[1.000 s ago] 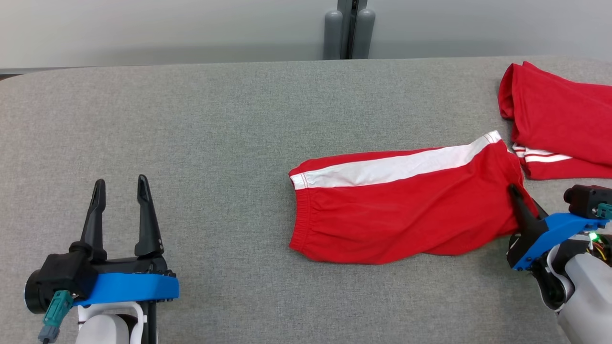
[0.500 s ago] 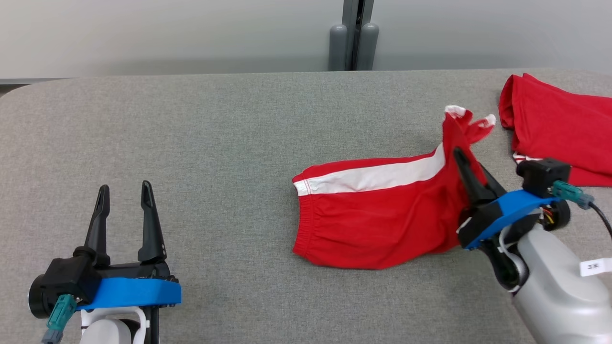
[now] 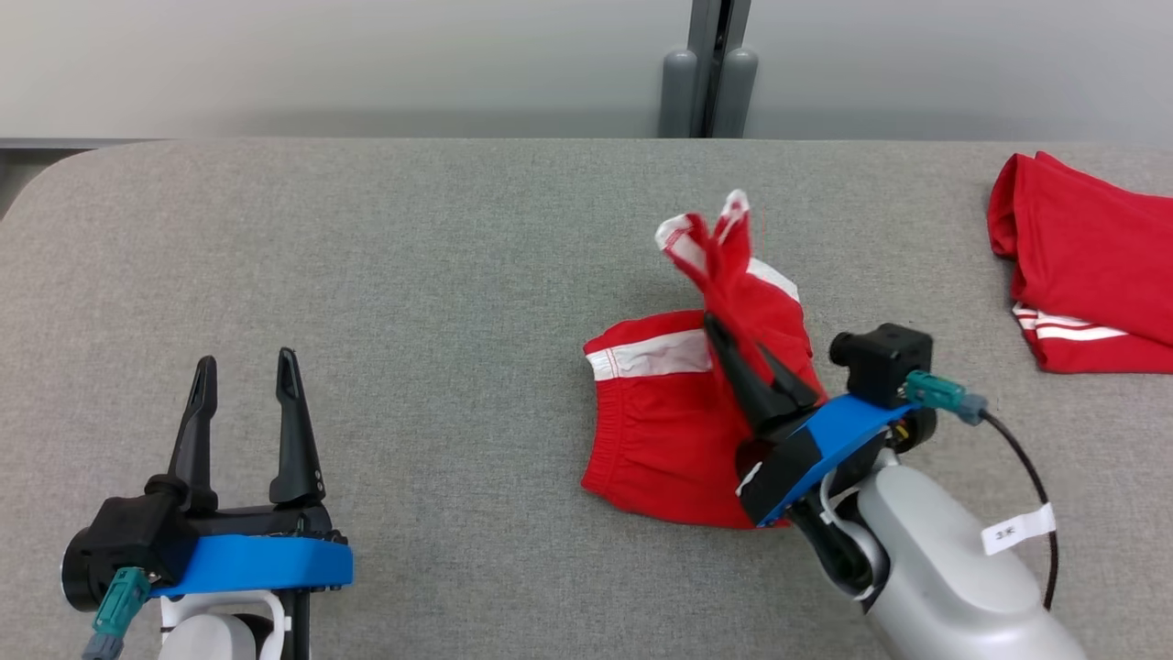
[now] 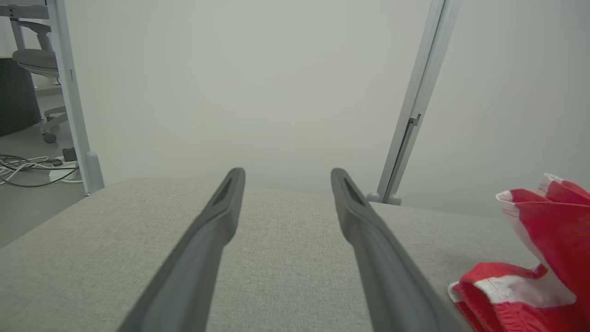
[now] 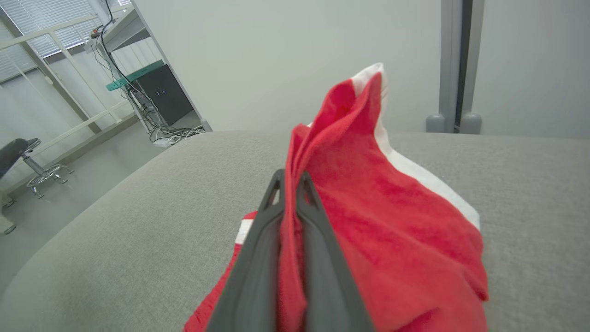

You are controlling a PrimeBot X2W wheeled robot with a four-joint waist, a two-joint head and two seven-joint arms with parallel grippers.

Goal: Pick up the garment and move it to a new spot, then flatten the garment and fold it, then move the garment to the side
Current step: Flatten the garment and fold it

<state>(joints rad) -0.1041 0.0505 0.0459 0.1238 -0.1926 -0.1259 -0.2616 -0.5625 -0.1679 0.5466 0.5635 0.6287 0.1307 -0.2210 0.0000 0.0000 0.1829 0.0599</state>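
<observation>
Presently, right gripper (image 3: 713,323): clenched on red shorts (image 3: 660,431), one end raised
left gripper (image 3: 246,359): released, empty, near left above table (image 3: 440,275)
second garment (image 3: 1090,266): folded, far right

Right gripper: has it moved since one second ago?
Yes. The right gripper, shut on the shorts, has carried their leg end leftward, away from the folded red pile, toward the waistband.

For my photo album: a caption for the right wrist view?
Right pincer shut on red shorts, one end raised above the grey table.
</observation>
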